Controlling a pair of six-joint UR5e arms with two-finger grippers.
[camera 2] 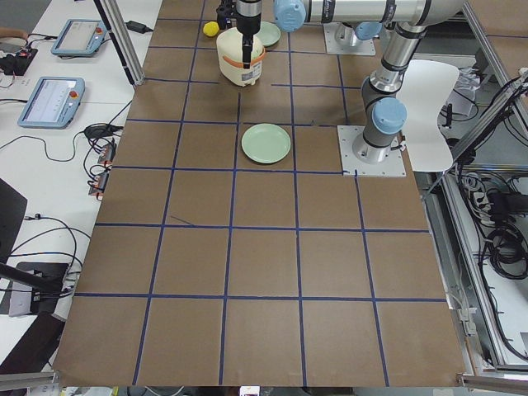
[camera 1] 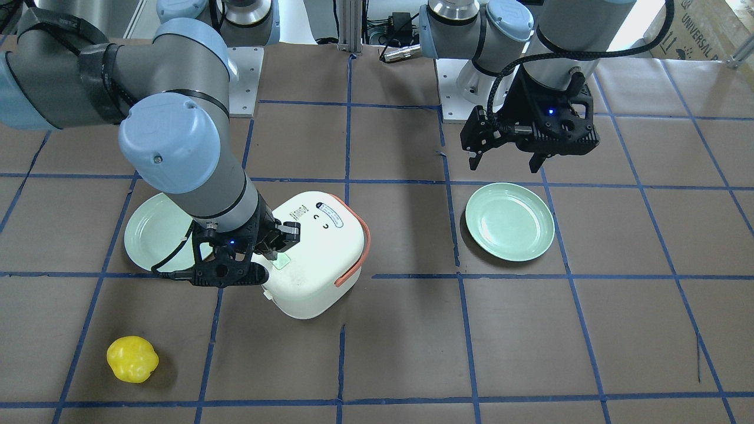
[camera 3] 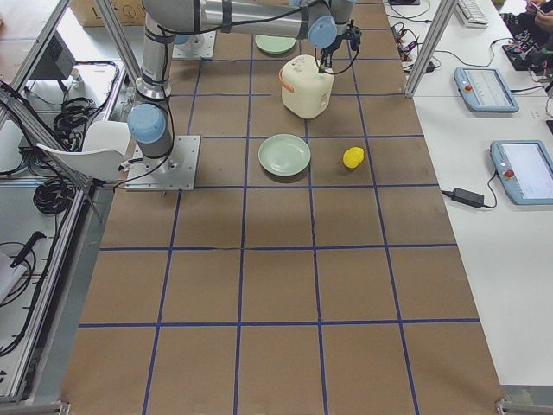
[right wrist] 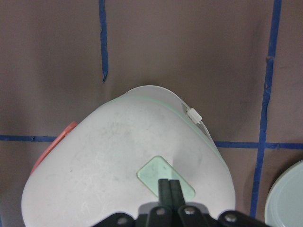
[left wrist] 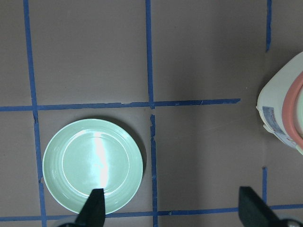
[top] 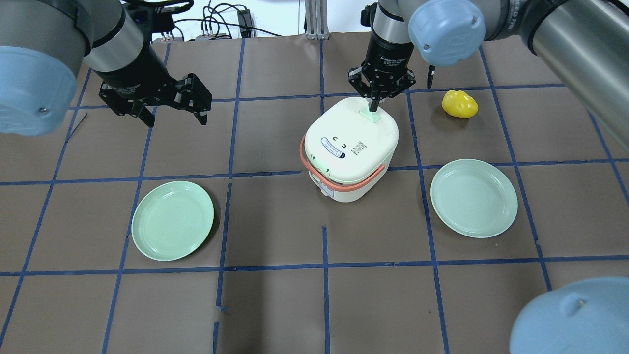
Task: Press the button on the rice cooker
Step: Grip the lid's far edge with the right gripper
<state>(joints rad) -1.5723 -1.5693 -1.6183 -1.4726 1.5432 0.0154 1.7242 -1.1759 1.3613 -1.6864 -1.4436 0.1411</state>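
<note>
rice cooker [top: 351,147] | white, upright | lid closed | green button [top: 370,116] on lid

A brown mat [camera 2: 247,272] gridded with blue tape [top: 324,265] covers the table. A white bench [camera 3: 501,285] alongside carries control tablets [camera 3: 487,89]. A white chair [camera 2: 433,99] stands near tangled cables [camera 2: 505,235]. The light is bright and even.

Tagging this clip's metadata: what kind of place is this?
Probably a robotics lab cell: table papered brown with a blue tape grid, teach pendants alongside, left arm bolted to a base plate.
</note>
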